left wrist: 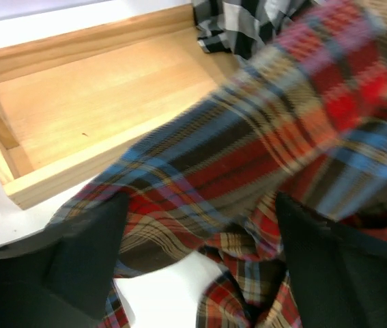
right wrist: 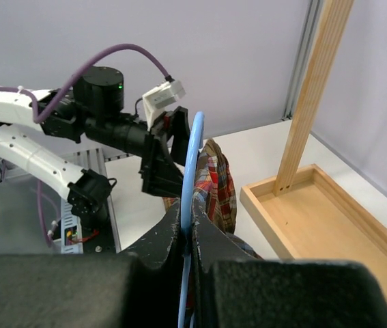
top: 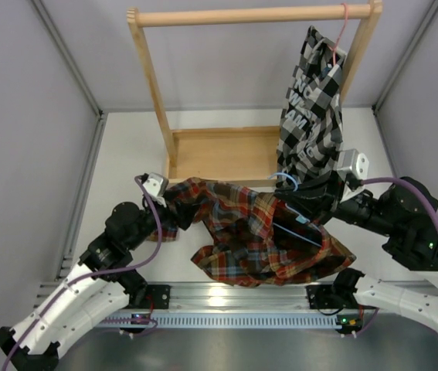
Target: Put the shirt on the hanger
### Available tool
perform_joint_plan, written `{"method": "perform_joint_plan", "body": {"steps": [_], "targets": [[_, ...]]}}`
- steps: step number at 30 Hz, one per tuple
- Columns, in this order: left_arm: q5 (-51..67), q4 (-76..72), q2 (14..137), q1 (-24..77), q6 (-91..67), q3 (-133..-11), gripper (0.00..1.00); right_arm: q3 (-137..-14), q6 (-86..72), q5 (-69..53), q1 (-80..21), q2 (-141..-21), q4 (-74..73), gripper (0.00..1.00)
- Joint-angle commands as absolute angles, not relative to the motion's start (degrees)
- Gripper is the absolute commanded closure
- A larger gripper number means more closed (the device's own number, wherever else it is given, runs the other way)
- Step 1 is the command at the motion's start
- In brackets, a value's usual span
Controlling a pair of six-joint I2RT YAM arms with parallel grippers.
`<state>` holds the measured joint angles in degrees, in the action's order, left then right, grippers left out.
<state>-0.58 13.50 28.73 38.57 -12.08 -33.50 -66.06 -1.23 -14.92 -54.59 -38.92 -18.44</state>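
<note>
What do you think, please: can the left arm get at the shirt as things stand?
Probably yes. The left gripper stands open with the shirt seemingly inside its jaws, and nothing blocks it; the right gripper, shut on the hanger, is off to the other side.

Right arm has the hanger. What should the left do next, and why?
Probably close the left gripper: its jaws stand open with shirt cloth between them, while the right gripper is shut on the hanger. Then it could draw cloth over it.

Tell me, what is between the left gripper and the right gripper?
The plaid shirt lies bunched between the left gripper and the right gripper, which pinches the hanger. The top view shows it.
</note>
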Motion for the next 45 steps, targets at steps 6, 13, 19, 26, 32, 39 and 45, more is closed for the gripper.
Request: {"method": "perform_joint_plan", "body": {"steps": [6, 13, 19, 26, 32, 39, 45], "targets": [[-7.8, -5.2, 34.5, 38.6, -9.9, -31.2, 0.9, -69.6, -1.8, -17.2, -54.5, -37.7, -17.6, 1.0], [-28.3, -4.7, 35.1, 38.5, -17.0, -29.6, 1.0, -68.0, -1.8, -11.2, -54.5, -35.0, -18.7, 1.0], [-33.8, -0.9, 35.1, 37.6, -21.9, -28.7, 1.0, -66.5, -2.3, -7.3, -54.5, -30.4, -18.7, 1.0], [-32.8, 2.4, 36.5, 37.6, -24.5, -30.4, 1.0, -66.1, -1.8, -4.9, -54.5, -31.6, -18.6, 1.0], [-35.9, 4.7, 36.3, 36.7, -26.8, -29.8, 1.0, -65.5, -1.7, -3.2, -54.6, -30.8, -18.3, 1.0], [-21.9, 3.3, 34.4, 34.5, -22.5, -33.7, 0.54, -67.4, -1.8, -5.3, -54.5, -32.7, -18.0, 1.0], [7.3, 3.1, 31.9, 34.5, -14.2, -45.8, 0.02, -67.6, -1.0, -5.0, -54.5, -35.1, -17.9, 1.0]]}}
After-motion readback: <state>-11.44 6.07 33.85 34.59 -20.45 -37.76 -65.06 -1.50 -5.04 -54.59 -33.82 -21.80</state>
